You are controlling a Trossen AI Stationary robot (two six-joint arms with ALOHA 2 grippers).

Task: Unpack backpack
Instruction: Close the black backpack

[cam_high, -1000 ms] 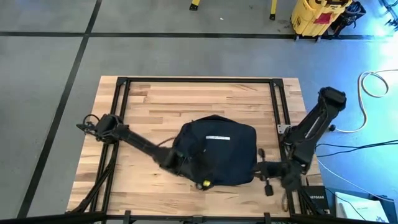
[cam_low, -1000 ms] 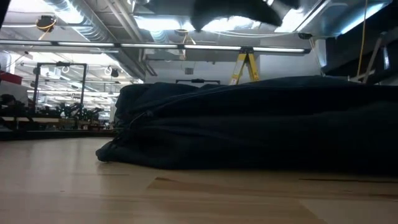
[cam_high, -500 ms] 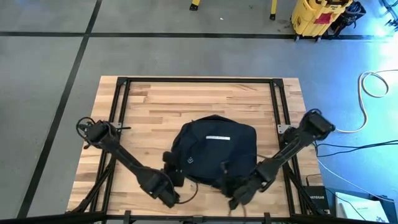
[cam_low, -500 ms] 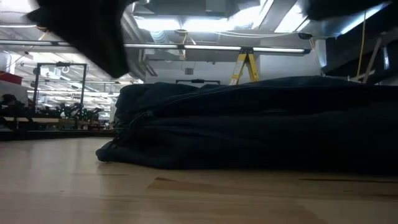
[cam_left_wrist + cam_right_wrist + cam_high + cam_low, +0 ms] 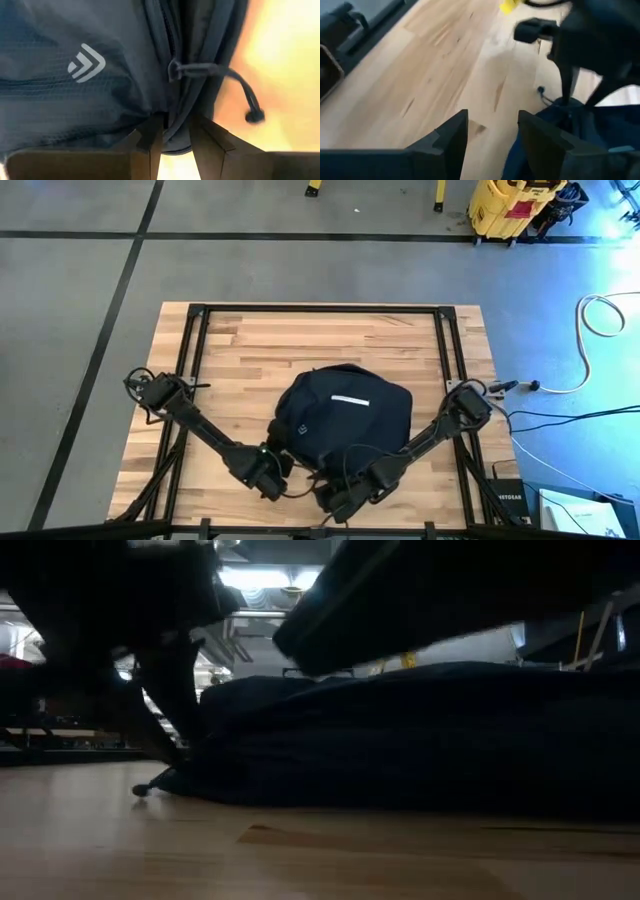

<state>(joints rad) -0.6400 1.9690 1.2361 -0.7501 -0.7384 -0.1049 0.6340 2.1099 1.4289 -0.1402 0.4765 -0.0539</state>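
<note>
The step in hand looks like opening the backpack (image 5: 345,425), which lies zipped at the centre of the worktop (image 5: 250,350), nothing yet taken out. At its lower left edge, the left gripper (image 5: 175,131) has its fingers nipped on the fabric seam just below the zipper cord (image 5: 235,85). Lower centre, the right gripper (image 5: 492,132) hovers with fingers spread, holding nothing. Next, the zipper pull likely needs catching. Contents are hidden.

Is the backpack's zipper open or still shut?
Shut where visible: the backpack lies flat, and the zipper beside the left gripper shows no gap.
</note>
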